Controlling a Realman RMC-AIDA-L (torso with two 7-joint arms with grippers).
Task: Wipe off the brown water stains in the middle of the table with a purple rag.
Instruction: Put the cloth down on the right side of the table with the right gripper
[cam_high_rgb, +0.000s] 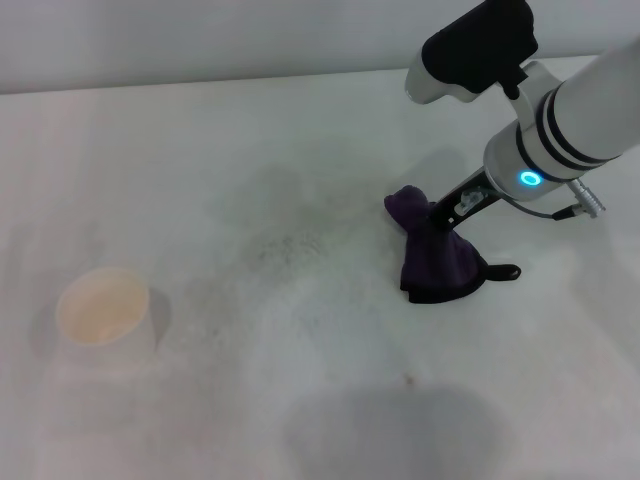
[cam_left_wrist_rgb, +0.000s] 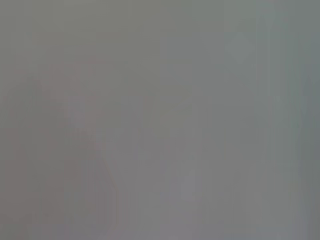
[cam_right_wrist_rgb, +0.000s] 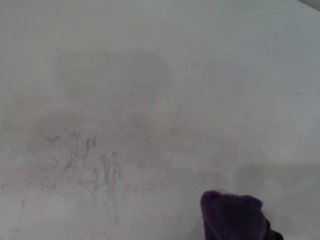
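Observation:
The purple rag (cam_high_rgb: 436, 262) lies right of the middle of the white table (cam_high_rgb: 300, 400), its black loop (cam_high_rgb: 506, 272) trailing to the right. My right gripper (cam_high_rgb: 433, 216) comes down from the upper right and is shut on the rag's raised end, while the rag's lower part rests on the table. The rag's tip also shows in the right wrist view (cam_right_wrist_rgb: 232, 216). A small reddish-brown spot shows on the table in front of the rag; only faint grey speckled smudges (cam_high_rgb: 280, 242) lie left of the rag, seen also in the right wrist view (cam_right_wrist_rgb: 85, 160). The left gripper is out of view, and the left wrist view is a blank grey.
A pale cup (cam_high_rgb: 103, 308) stands at the left of the table. The table's far edge (cam_high_rgb: 200, 82) runs along the top of the head view. The right arm (cam_high_rgb: 560, 130) reaches in over the upper right.

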